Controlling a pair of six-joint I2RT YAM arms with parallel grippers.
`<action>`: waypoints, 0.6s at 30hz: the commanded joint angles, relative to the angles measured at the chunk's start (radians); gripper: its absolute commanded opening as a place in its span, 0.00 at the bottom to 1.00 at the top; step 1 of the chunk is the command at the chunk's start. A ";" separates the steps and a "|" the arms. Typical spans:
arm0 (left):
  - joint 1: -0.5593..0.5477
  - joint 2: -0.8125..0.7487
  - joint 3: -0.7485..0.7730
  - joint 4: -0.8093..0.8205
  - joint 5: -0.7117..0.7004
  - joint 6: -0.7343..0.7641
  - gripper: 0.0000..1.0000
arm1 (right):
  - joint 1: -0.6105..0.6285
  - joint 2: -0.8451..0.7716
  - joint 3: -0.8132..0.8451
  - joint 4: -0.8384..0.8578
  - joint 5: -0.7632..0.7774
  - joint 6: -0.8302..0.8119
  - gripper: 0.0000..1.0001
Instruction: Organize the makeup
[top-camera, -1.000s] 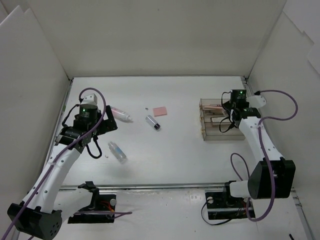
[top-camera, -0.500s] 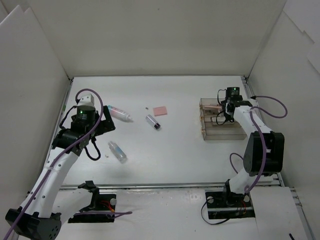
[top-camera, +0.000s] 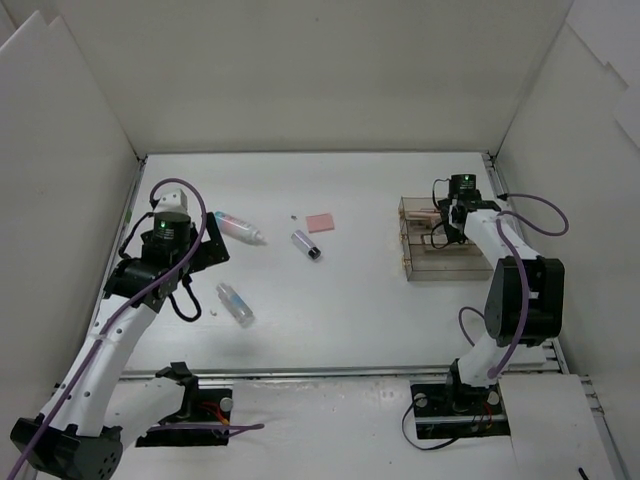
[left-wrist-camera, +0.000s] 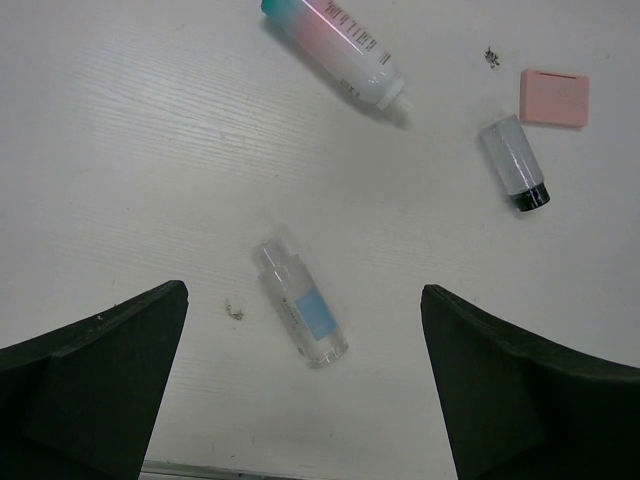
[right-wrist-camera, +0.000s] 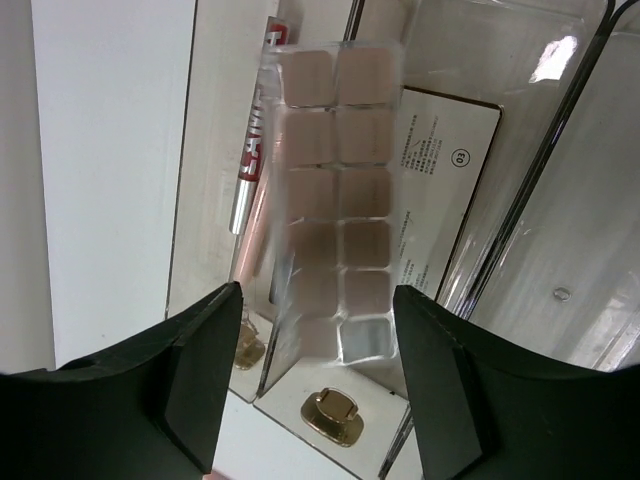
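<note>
**A:** Where do we stand with the left tool (left-wrist-camera: 302, 288)?

**B:** We see its fingers spread wide apart with nothing gripped, hanging above the table (left-wrist-camera: 120, 150). In its wrist view, the clear bottle with the blue label (left-wrist-camera: 300, 315) lies on its side on the table, in line with the gap between the fingers.

**A:** And the rest of the makeup on that side?

**B:** We count three more pieces loose on the table. The pink bottle with the teal cap (left-wrist-camera: 335, 45) lies on its side farther out. The small clear bottle with the dark cap (left-wrist-camera: 513, 165) lies to the right of it. The pink square (left-wrist-camera: 554, 97) lies flat near that small bottle, not touching it.

**A:** What about the right tool (right-wrist-camera: 318, 298)?

**B:** We find it over the clear acrylic box (top-camera: 430, 270) at the right side of the table. Its fingers stand on either side of the brown palette (right-wrist-camera: 335, 200), which is above the box's compartments with its pans facing the wrist camera. One finger seems to meet the palette's edge and a sliver of gap shows at the other. We cannot tell whether the palette is clamped.

**A:** Anything in the box?

**B:** We see a red and silver pencil (right-wrist-camera: 252, 165) just beside the palette, and a printed white card (right-wrist-camera: 445, 170) showing past its other edge.
</note>
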 joint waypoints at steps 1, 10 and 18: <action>-0.004 0.008 0.030 0.026 -0.018 0.002 0.98 | 0.007 -0.070 0.030 0.026 0.034 -0.008 0.59; -0.004 0.023 0.033 0.043 -0.004 0.001 0.98 | 0.077 -0.122 0.071 0.035 0.053 -0.198 0.67; -0.004 0.014 0.026 0.040 -0.001 -0.004 0.98 | 0.275 0.042 0.341 0.079 -0.132 -0.791 0.67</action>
